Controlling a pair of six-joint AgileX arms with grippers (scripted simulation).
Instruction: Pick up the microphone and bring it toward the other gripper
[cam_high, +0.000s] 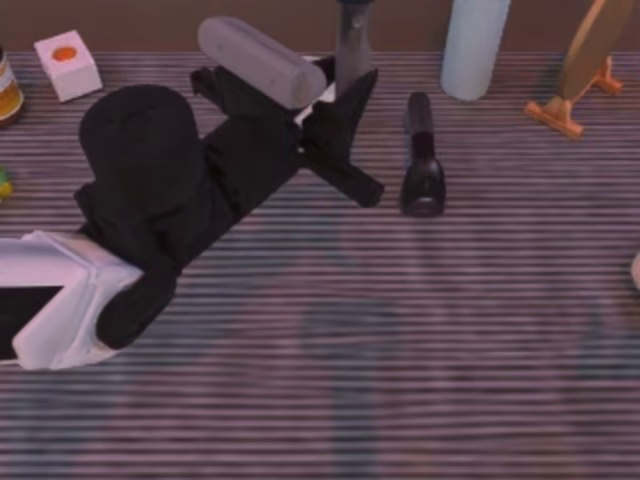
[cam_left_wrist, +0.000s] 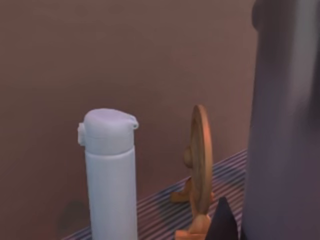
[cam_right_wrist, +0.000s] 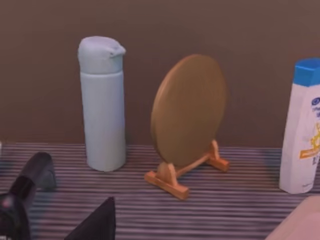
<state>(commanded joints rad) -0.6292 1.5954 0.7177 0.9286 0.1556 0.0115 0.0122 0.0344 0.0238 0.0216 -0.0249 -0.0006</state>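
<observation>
Our left claw (cam_high: 345, 135) is closed on the microphone. The microphone (cam_high: 353, 45) stands upright, its long axis vertical, between the fingers. Our right claw is unseen but for a finger tip.

Left arm (cam_high: 150, 200): bulky matte-black links w/ rounded housings, white angular shell (cam_high: 60, 300) w/ a black inset panel at the base end. Pale grey capsule-shaped wrist part (cam_high: 262, 62) sits atop the black wrist block. Left pincer (cam_high: 345, 140): two angular black fingers, tapering to points. No cables, screws or markings visible. Right arm: only a black finger tip (cam_right_wrist: 97, 222) shows, in right wrist view.
</observation>
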